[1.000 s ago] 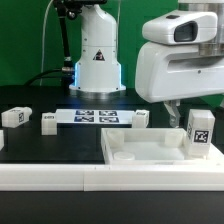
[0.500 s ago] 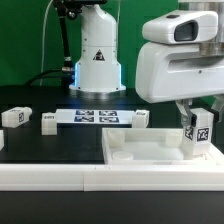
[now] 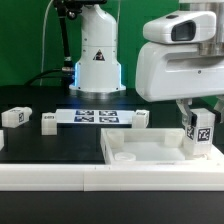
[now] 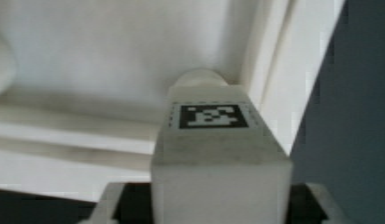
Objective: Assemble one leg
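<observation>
The leg (image 3: 203,133) is a short white post with a black-and-white tag, standing upright over the corner of the white panel (image 3: 150,152) at the exterior view's right. My gripper (image 3: 201,118) comes down from above and is shut on the leg's upper part. In the wrist view the leg (image 4: 215,140) fills the gap between the fingers of my gripper (image 4: 215,207), tag facing the camera, with the panel's surface (image 4: 82,100) and raised rim (image 4: 287,60) beyond it. The leg's lower end is hidden.
The marker board (image 3: 97,116) lies behind the panel. Four more small white pieces sit on the black table: one far on the exterior view's left (image 3: 14,117), one beside it (image 3: 48,122), one at each end of the marker board (image 3: 141,119). The robot base (image 3: 97,60) stands behind.
One second ago a finger stood to the exterior view's left of the leg. The gripper has closed on the leg, which moved slightly right. Nothing has moved in the last half second.
</observation>
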`<state>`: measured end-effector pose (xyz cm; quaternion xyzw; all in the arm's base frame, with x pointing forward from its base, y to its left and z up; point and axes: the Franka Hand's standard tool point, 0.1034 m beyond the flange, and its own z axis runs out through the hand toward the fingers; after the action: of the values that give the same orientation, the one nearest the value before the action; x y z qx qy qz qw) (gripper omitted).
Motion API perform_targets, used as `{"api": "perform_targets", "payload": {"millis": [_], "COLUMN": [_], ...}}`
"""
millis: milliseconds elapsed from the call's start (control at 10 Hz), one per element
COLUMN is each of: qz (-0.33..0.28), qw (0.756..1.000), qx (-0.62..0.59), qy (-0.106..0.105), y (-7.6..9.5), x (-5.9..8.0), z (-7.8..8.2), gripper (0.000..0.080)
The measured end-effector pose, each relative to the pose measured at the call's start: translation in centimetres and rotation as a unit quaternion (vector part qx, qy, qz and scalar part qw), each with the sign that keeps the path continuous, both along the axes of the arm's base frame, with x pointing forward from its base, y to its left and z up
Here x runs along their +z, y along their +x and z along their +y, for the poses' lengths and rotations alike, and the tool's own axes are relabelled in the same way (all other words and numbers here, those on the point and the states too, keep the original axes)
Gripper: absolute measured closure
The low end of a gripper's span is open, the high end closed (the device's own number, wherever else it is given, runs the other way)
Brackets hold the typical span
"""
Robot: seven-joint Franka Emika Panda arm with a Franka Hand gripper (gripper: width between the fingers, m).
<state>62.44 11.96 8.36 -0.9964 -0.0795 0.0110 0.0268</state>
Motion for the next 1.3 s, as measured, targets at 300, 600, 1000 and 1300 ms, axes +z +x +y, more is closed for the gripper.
{"api": "perform_targets", "payload": {"millis": [300, 600, 1000, 1300], "qz": [-0.010, -0.014, -0.022, -0.021], "qw": [0.983, 0.946, 0.890, 0.888], "qx": [-0.181, -0.322, -0.456, -0.460], "qy": [-0.010, -0.017, -0.011, -0.009], "y": [-0.15, 0.01, 0.03, 0.01], "x": [-0.05, -0.12, -0.12, -0.14], "z": [-0.10, -0.36, -0.72, -0.68], "gripper": [0.0508, 0.0508, 0.0507, 0.0407]}}
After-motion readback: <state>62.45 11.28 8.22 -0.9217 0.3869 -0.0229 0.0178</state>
